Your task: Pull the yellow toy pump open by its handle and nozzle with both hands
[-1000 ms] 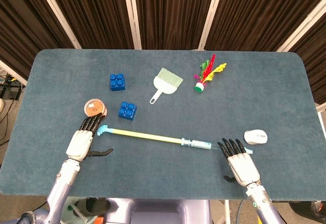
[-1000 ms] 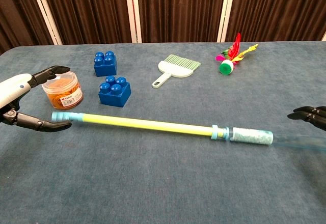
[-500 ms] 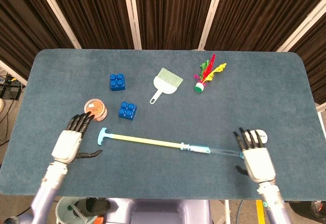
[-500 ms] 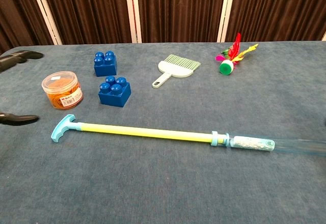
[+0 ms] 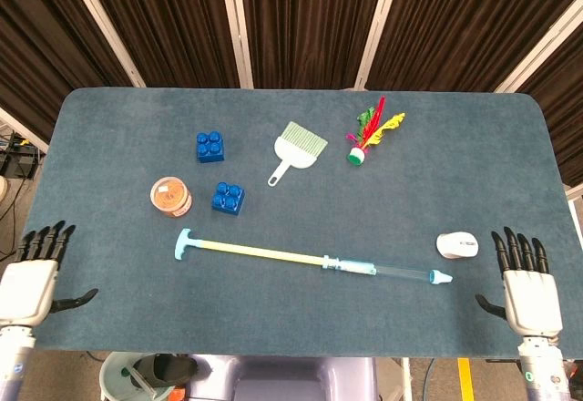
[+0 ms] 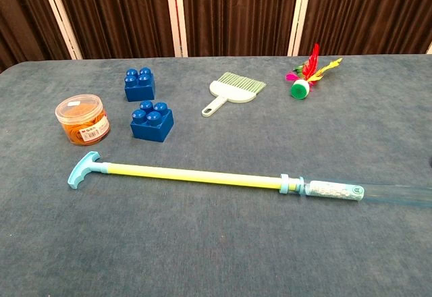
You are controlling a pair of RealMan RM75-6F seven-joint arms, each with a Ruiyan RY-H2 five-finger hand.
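Yellow toy pump [image 5: 273,253] lies extended on worktop [image 5: 364,210], well apart from left robot hand [image 5: 29,278] and right robot hand [image 5: 526,282], both spread and empty.

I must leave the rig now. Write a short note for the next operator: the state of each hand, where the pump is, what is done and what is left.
Left hand: open, holding nothing, at the near left table edge, clear of the pump.
Right hand: open, holding nothing, at the near right edge, just past the white mouse.
Yellow toy pump: lies flat on the table, fully extended, handle toward the left below the orange jar, nozzle toward the right.
Done: the pump looks pulled open and released.
Left: apparently nothing; only confirm the rod is out as far as wanted.
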